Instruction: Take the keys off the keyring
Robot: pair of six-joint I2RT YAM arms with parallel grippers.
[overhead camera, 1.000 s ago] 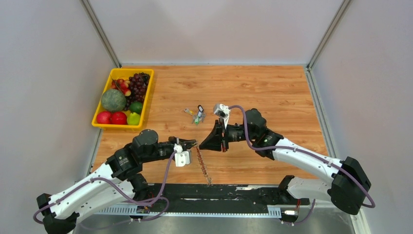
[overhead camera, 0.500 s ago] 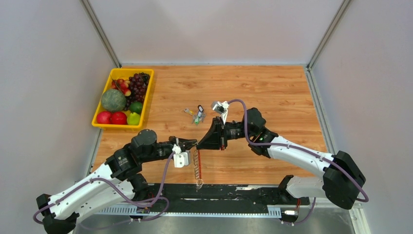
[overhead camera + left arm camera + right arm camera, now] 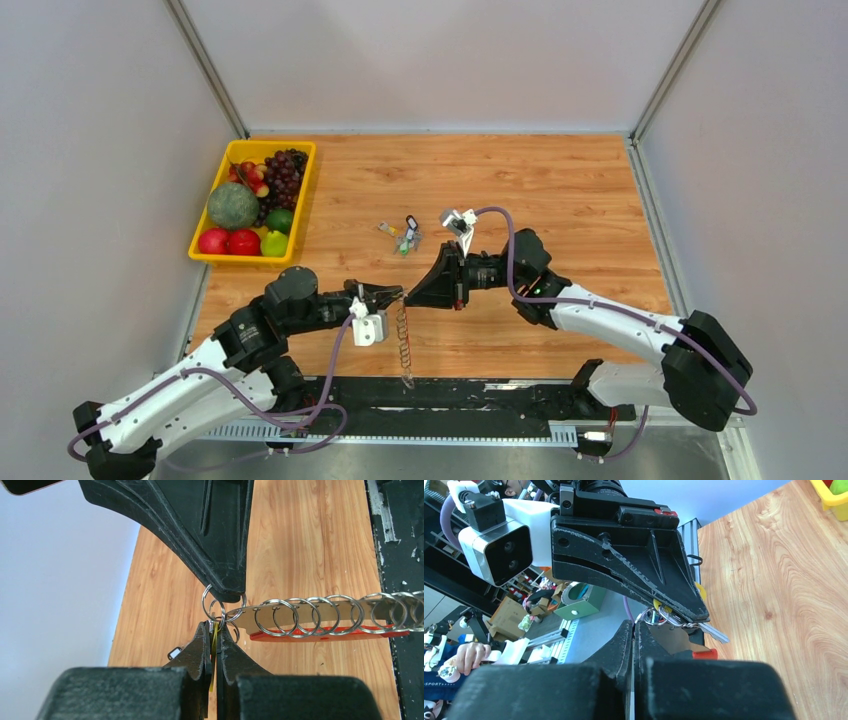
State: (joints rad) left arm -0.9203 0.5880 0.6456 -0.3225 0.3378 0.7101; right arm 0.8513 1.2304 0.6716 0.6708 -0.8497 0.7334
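— The keyring (image 3: 330, 634), where is it?
— Strung out toward six o'clock from where both tools meet, above the desk (image 3: 560, 190). Empty split rings (image 3: 295, 616) run along its red and metal strip.
— And the tools?
— The left tool (image 3: 214, 634) is clamped on a thin yellow tab (image 3: 214, 655). The right tool (image 3: 227, 594), at its twelve o'clock, is pinched together at the small rings.

keyring (image 3: 325, 633): red and metal strip seen edge-on, held up in the air, hanging in a line toward the near edge. keys (image 3: 247, 616): one with a yellow tag at the grippers, others already off, lying on the table; the wire split rings in a row along the strip are empty.
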